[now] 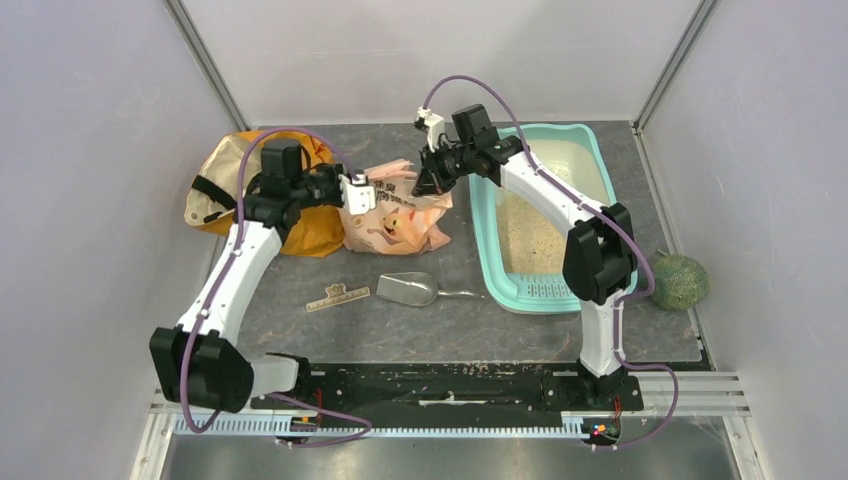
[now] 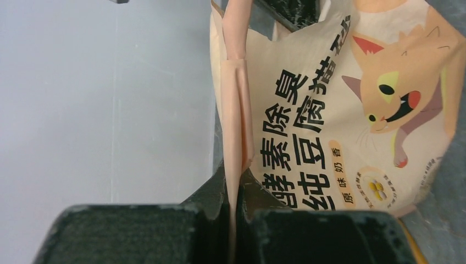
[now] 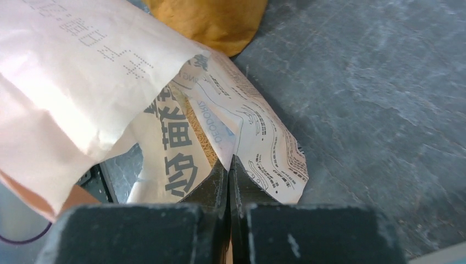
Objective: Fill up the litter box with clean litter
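Observation:
The teal litter box (image 1: 484,236) lies at the right, with a layer of pale clean litter (image 1: 525,235) on its floor. Left of it stands a peach-pink printed pouch (image 1: 395,212) held up between both arms. My left gripper (image 1: 360,193) is shut on the pouch's left side seam; the left wrist view shows that folded edge of the pouch (image 2: 329,110) pinched between the fingers of the left gripper (image 2: 237,181). My right gripper (image 1: 426,178) is shut on the pouch's upper right edge, seen as the right gripper (image 3: 229,165) clamping the pouch (image 3: 264,143). Tan granules (image 3: 198,129) show inside the pouch mouth.
An orange fabric bag (image 1: 310,236) lies behind the left arm. A silver scoop (image 1: 408,289) and a small wooden ruler (image 1: 338,297) lie on the dark mat in front of the pouch. A green ball (image 1: 680,281) sits right of the litter box.

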